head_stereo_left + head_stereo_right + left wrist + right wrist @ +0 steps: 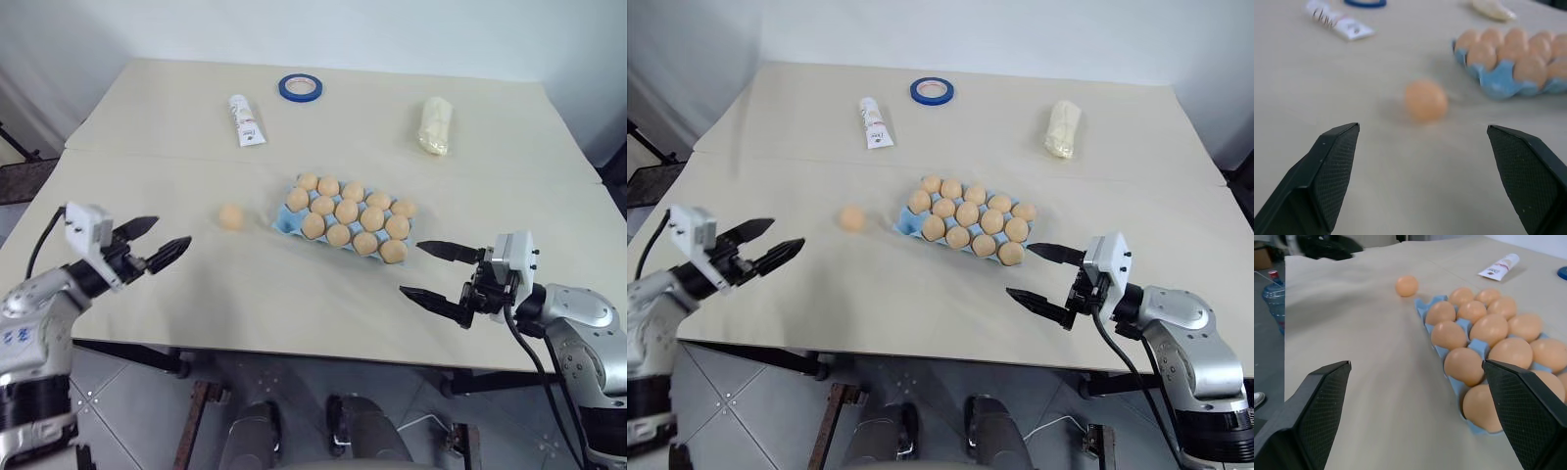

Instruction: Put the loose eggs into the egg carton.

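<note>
Spanning beige table (294, 304), grey tile floor (137, 392) below, white wall (392, 29) behind

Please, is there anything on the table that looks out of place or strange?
One loose egg lies alone on the table, to the left of the egg carton, apart from it, while the other eggs sit in the carton's cups. Nothing looks spilled or broken.
</note>
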You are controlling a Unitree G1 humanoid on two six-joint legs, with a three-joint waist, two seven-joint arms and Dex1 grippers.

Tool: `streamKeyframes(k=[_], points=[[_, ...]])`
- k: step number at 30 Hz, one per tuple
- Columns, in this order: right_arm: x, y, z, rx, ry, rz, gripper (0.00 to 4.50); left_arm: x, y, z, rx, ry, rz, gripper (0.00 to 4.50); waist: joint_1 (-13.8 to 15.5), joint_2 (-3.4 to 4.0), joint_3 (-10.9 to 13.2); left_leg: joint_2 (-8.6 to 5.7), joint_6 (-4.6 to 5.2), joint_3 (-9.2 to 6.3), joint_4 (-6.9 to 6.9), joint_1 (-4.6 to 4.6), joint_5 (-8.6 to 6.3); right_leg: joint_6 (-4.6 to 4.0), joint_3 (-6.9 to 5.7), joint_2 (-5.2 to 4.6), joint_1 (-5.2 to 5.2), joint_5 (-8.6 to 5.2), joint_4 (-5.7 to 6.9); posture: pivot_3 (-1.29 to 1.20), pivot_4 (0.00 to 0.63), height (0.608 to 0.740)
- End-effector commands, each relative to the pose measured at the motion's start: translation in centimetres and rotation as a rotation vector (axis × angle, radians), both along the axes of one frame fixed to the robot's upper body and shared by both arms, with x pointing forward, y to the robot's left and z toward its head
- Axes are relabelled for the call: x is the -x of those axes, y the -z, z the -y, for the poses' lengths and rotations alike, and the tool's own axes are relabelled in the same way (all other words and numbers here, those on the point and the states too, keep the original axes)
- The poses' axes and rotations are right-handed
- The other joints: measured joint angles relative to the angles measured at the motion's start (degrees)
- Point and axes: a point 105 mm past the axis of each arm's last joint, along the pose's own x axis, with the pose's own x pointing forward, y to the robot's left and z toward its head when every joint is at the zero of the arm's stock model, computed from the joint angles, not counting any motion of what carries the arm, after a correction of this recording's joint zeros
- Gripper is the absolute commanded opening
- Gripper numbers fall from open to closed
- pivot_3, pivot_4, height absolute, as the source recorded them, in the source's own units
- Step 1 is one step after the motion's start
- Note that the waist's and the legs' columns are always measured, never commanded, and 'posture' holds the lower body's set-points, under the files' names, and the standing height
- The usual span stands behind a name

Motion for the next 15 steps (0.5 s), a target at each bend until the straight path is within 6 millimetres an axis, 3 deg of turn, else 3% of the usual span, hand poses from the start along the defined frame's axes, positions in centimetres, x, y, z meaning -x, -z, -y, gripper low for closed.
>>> streamKeyframes(k=[1,5,10,15], points=[[0.2,-0.7,0.0,-0.011,-0.004,0.039,4.50,-2.1,-0.3,1.1,-0.029,0.041,0.011,4.46,-0.06,0.00,0.00,0.00,0.20,0.01,0.00,-0.01,0.12,0.01,0.00,0.00,0.00,0.00,0.00,0.00,0.150,0.740],[0.5,-0.7,0.2,-0.015,0.016,0.047,4.50,-5.3,0.2,2.7,-0.046,0.065,-0.006,4.46,-0.14,0.00,0.00,0.00,0.26,0.09,0.01,-0.08,0.12,0.07,0.02,0.04,-0.04,0.02,-0.06,0.00,0.150,0.740],[0.9,-0.6,0.6,-0.010,0.042,0.046,4.50,-7.2,0.8,4.6,-0.063,0.126,-0.032,4.46,-0.29,-0.01,0.01,0.05,0.22,0.17,0.03,-0.13,0.10,0.11,0.08,0.17,-0.16,0.02,-0.05,0.00,0.150,0.740],[1.3,-0.4,0.8,-0.003,0.060,0.044,4.50,-8.6,2.5,4.5,-0.128,0.042,-0.109,4.46,-0.31,-0.01,0.01,0.02,0.23,0.20,0.10,-0.12,0.10,0.14,0.12,0.16,-0.14,0.04,0.01,0.00,0.150,0.740]])
